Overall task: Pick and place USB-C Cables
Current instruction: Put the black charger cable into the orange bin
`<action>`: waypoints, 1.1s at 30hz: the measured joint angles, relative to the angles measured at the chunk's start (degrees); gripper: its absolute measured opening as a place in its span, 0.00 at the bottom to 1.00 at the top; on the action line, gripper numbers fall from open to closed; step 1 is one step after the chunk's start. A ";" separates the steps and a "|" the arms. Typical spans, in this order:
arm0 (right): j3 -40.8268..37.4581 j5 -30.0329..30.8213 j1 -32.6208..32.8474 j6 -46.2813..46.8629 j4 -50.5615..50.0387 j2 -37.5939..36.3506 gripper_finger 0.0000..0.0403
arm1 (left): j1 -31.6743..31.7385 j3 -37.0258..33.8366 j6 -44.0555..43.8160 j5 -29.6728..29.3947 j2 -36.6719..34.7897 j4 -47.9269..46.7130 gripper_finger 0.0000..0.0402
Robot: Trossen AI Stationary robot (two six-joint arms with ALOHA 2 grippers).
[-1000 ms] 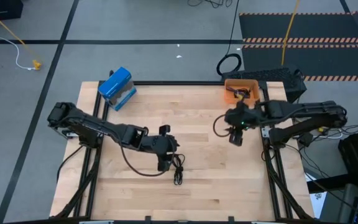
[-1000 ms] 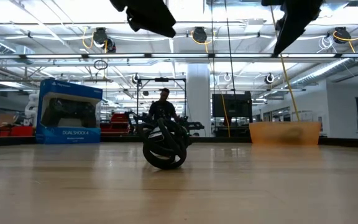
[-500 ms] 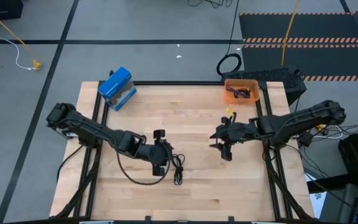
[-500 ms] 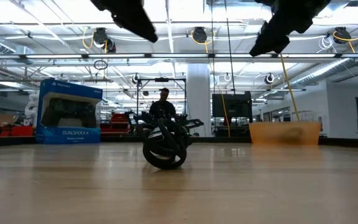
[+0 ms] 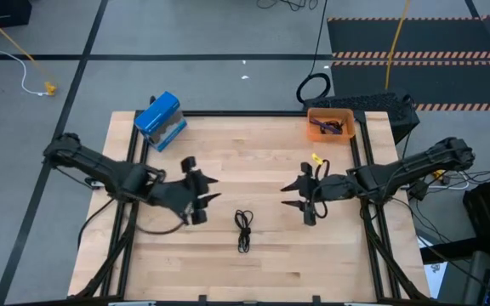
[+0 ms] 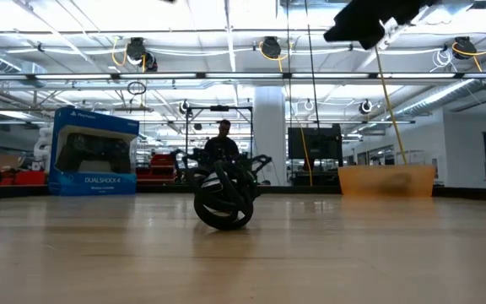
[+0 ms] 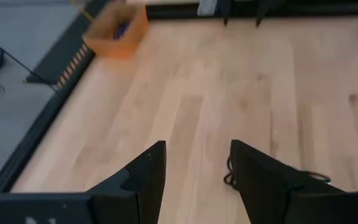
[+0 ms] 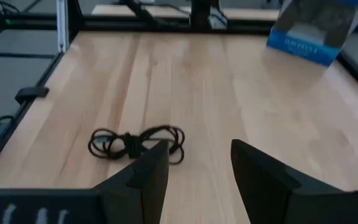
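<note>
A black USB-C cable, folded long (image 5: 244,229), lies flat on the wooden table near its middle. It also shows in the low view (image 6: 224,201) and the right wrist view (image 8: 135,144). A purple-blue cable (image 5: 330,127) lies in the orange bin (image 5: 313,115) at the far right. The ring-coiled cable lies on the floor beyond the table's far edge. My left gripper (image 5: 201,194) is open and empty, left of the black cable and a little farther back. My right gripper (image 5: 300,194) is open and empty, to the cable's right, pointing toward it (image 8: 199,165).
A blue DualShock box (image 5: 160,121) stands at the table's far left corner. A large black cable loop (image 5: 313,87) lies on the floor beyond the far edge. Bare wood lies between the two grippers around the cable.
My left gripper has drawn back from beside the black cable toward the table's left and far side, rising out of the low view. My right gripper has gone from near the orange bin toward the table's middle and near edge. The cable has stayed in place.
</note>
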 joint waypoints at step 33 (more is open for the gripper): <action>8.25 1.07 0.74 -1.91 -8.39 0.35 0.22 | -10.45 -31.56 13.94 -7.39 -23.19 40.81 0.45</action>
